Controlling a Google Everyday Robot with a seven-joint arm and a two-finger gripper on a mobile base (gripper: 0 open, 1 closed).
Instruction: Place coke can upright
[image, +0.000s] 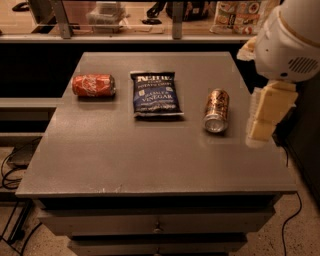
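Coke can (93, 85), red aluminium with white script, is lying sideways far-left on the grey surface (125, 160); gripper (262, 125) is hovering right, whether open or closed I cannot tell.

Table (150, 170): carries the chip bag and both cans.
Chip bag (155, 95): lies flat on the table, rear middle; reference point.
Coke can (93, 85): on its side, left of the chip bag, apart from it.
Second can (216, 110): on its side, right of the chip bag, slightly nearer the front.
Gripper (261, 125): right of the chip bag, beyond the second can, above the table's right edge.
Shelf (125, 37): behind the chip bag, past the table's rear edge.
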